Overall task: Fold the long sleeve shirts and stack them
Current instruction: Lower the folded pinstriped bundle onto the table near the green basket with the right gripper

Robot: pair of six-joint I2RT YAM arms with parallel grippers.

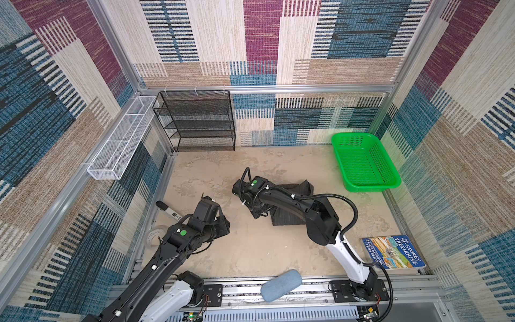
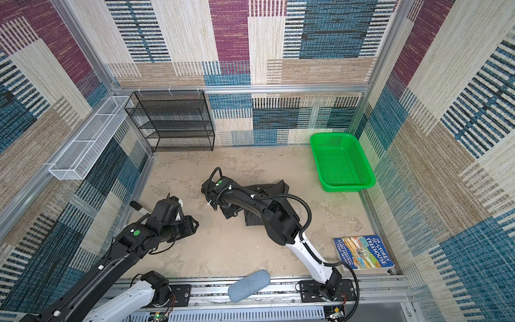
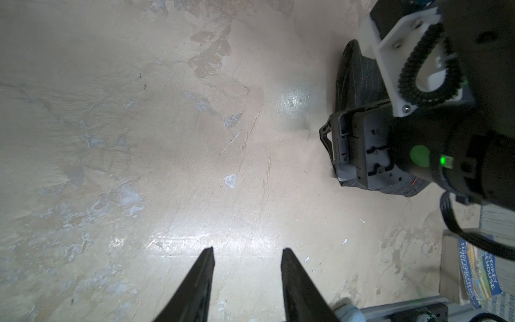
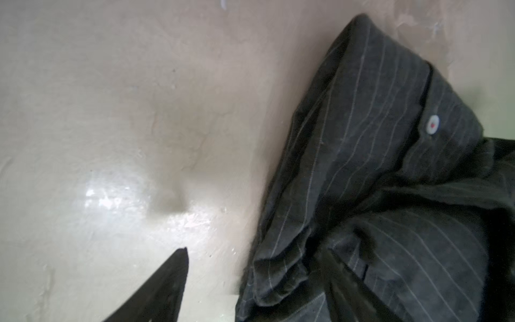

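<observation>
**Q:** What could go wrong from this position?

**A:** The right tool stands at the 9 o'clock edge of the shirt, jaws wide apart and gripping nothing. One finger is over bare worktop; the other appears as a dark bar lying across the fabric. If that finger catches a layer when the arm rises, the fold would likely be dragged open. The rolled edge and the collar flap with its button sit proud rather than flat, so the bundle may also spring loose unaided.

**Q:** Where is the shirt, and how are the arms posed?

**A:** Shirt: a compact dark pinstriped bundle near the worktop's centre, well apart from the green basket at 2 o'clock and the book at 4 o'clock.

Right arm: reaching in from 5 o'clock across the bundle, elbow raised, wrist pitched down, hiding much of the shirt in both top views.

Left arm: reaching in from 7 o'clock. The left tool is partly open and empty, above bare worktop at the shirt's 9 o'clock and apart from it.

Only one shirt shows, so a stack cannot be judged.
</observation>
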